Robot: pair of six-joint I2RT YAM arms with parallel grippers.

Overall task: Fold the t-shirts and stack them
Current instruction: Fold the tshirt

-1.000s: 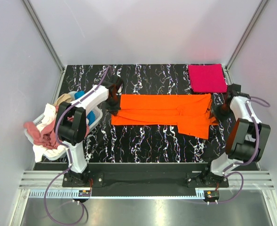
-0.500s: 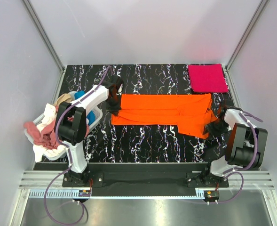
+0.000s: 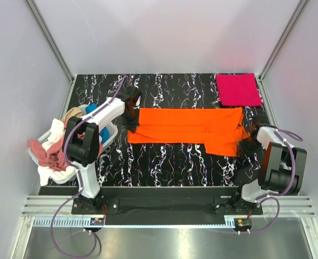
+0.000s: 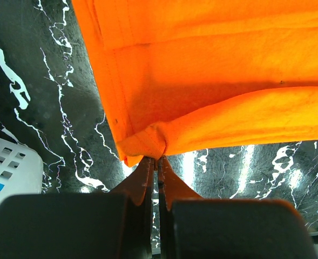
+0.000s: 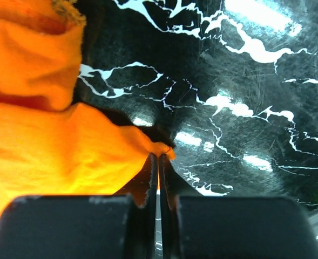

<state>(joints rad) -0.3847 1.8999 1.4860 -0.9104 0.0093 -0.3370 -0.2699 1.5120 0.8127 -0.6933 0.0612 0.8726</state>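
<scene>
The bright orange t-shirt lies spread sideways on the black marbled table, folded lengthwise. My left gripper is shut on its left edge; the left wrist view shows the orange cloth bunched at my closed fingertips. My right gripper is shut on the shirt's right corner; the right wrist view shows that orange corner pinched between my fingertips. A folded crimson-pink t-shirt lies at the back right corner.
A white plastic basket at the left edge holds several loose shirts: white, dusty rose-red, tan and blue. The basket's corner shows in the left wrist view. Enclosure walls surround the table.
My right gripper moved toward the near edge and took hold of the orange shirt's right corner. My left gripper and the rest of the shirt stayed put.
</scene>
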